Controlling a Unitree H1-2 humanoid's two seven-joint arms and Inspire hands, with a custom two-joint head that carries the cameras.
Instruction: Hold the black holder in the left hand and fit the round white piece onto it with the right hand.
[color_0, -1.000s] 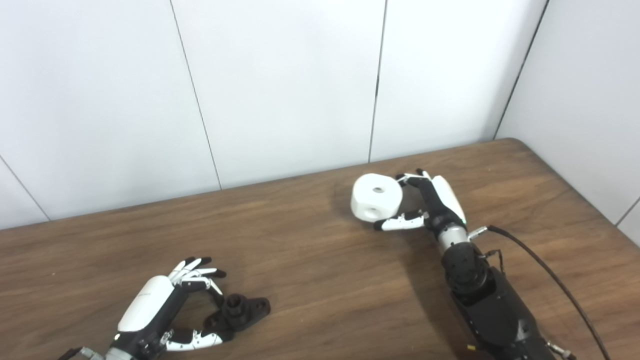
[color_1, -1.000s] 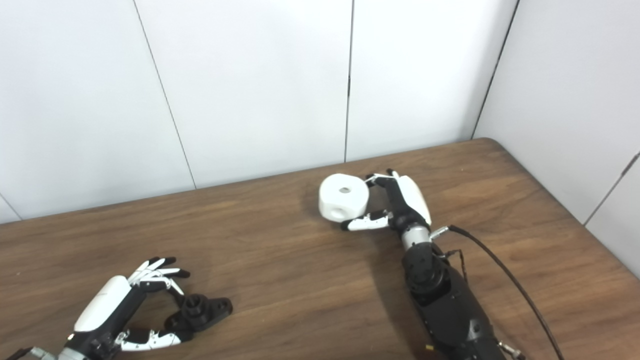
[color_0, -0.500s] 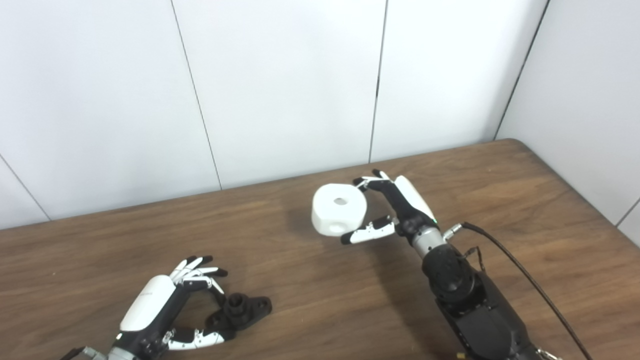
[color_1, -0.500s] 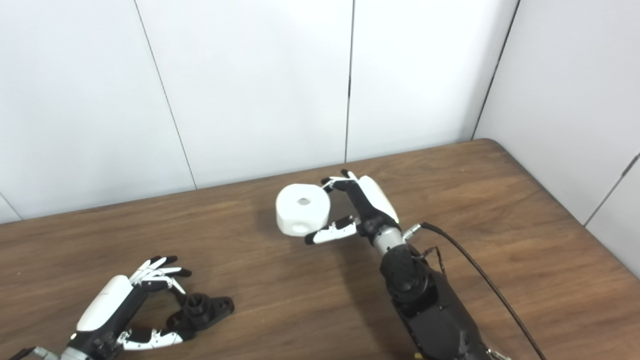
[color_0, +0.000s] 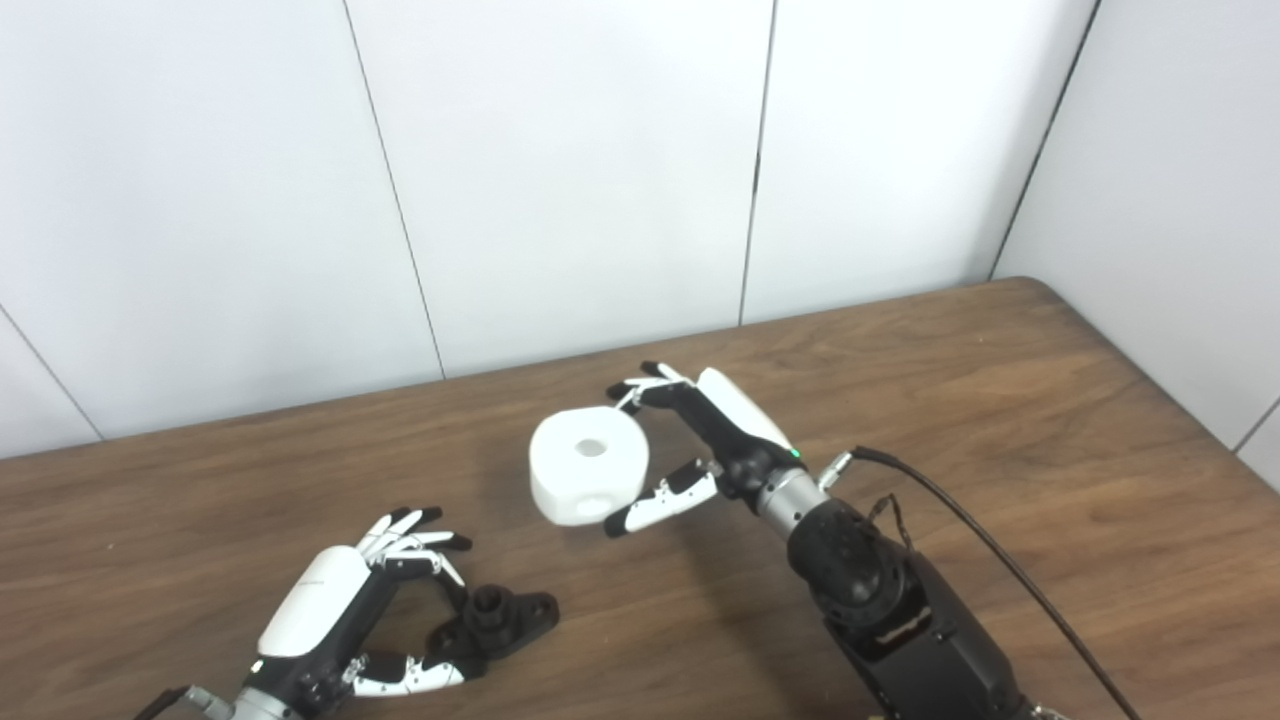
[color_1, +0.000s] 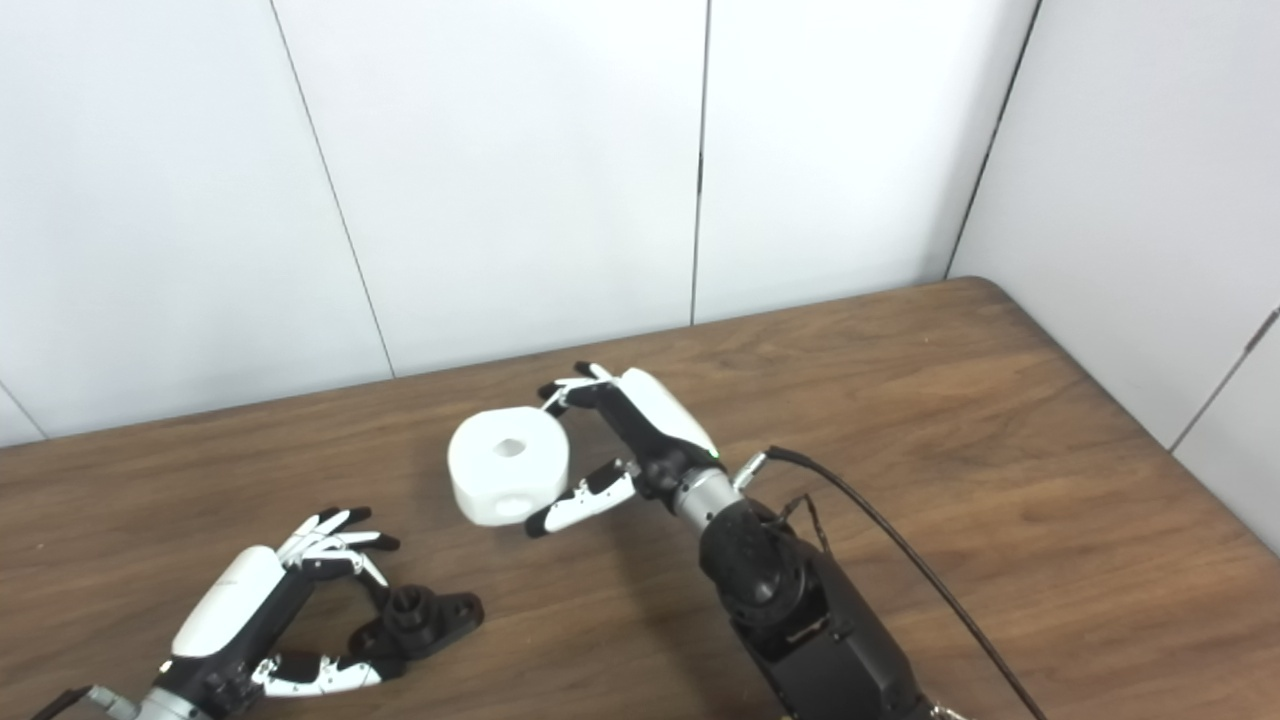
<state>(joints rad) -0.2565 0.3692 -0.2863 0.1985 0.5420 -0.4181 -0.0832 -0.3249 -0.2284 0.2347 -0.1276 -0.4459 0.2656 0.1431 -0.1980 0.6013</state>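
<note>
Lab test bench, bare wooden table (color_0: 1000, 400), plain white wall panels (color_0: 560, 170)

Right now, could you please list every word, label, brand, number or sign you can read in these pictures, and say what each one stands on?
None: no readable text shows in either view.
The round white piece, held in the right hand, is plain.
The black holder, held by the left hand, bears no visible marking.
The table and wall panels are bare of print.

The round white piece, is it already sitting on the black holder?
No, the round white piece is held up in the right hand, apart from the black holder down by the left hand.
</note>
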